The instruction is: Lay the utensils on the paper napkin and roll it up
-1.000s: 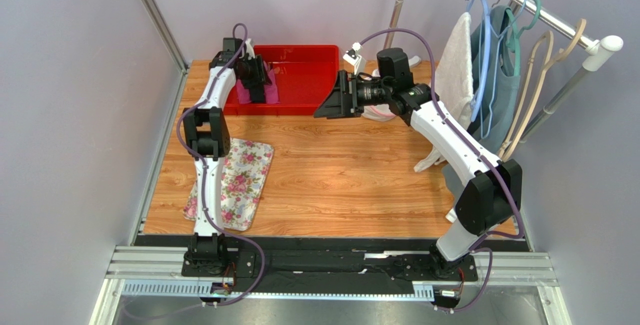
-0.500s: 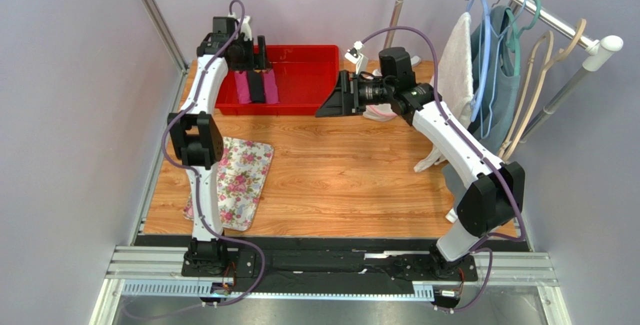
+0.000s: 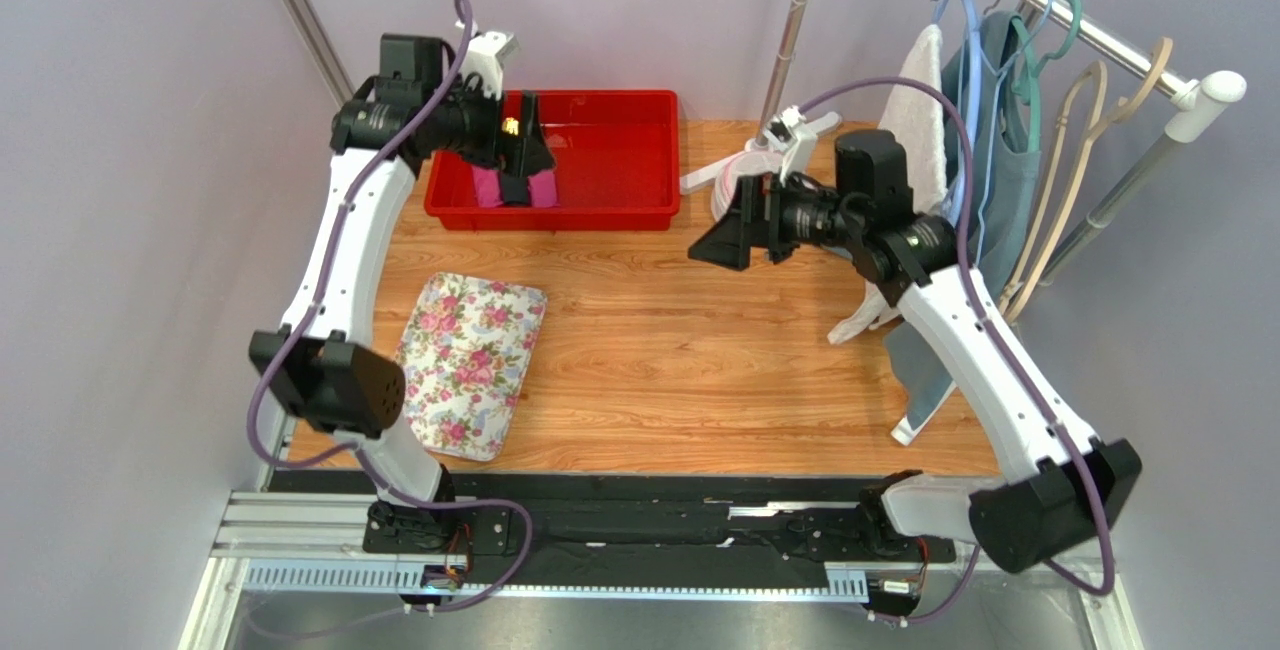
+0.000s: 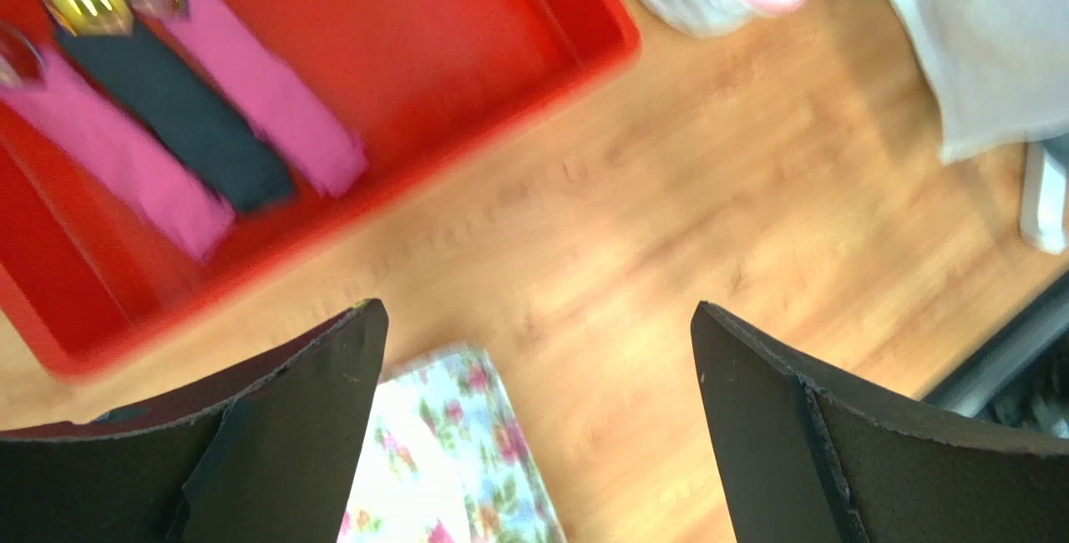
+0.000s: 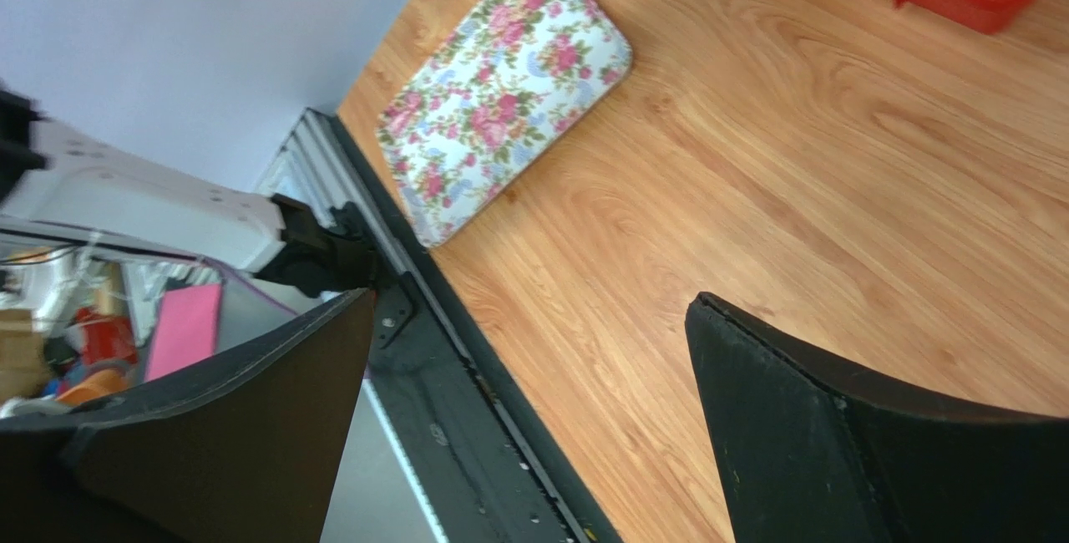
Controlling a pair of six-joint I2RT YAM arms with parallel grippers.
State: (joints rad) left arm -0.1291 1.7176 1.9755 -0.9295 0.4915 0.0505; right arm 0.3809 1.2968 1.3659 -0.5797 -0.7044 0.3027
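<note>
Hovering, jaws apart and empty: left gripper [image 4: 536,318], shallow red plastic tray [image 4: 414,29] of rolled pink and black napkins [image 4: 176,117] ahead-left. Right gripper [image 5: 527,305] likewise spread, empty.

The bin [image 3: 601,215] sits back left on the table [image 3: 706,350], three rolls [image 4: 176,117] in its left end, my left gripper [image 4: 533,306] above; the cloth [image 3: 469,358] lies front left.

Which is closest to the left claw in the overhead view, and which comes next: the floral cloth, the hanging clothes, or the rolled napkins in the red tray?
1. The rolled napkins, in the red tray, just by the left gripper.
2. The floral cloth, on the left, toward the arm bases.
3. The hanging clothes, far off on the right.
</note>
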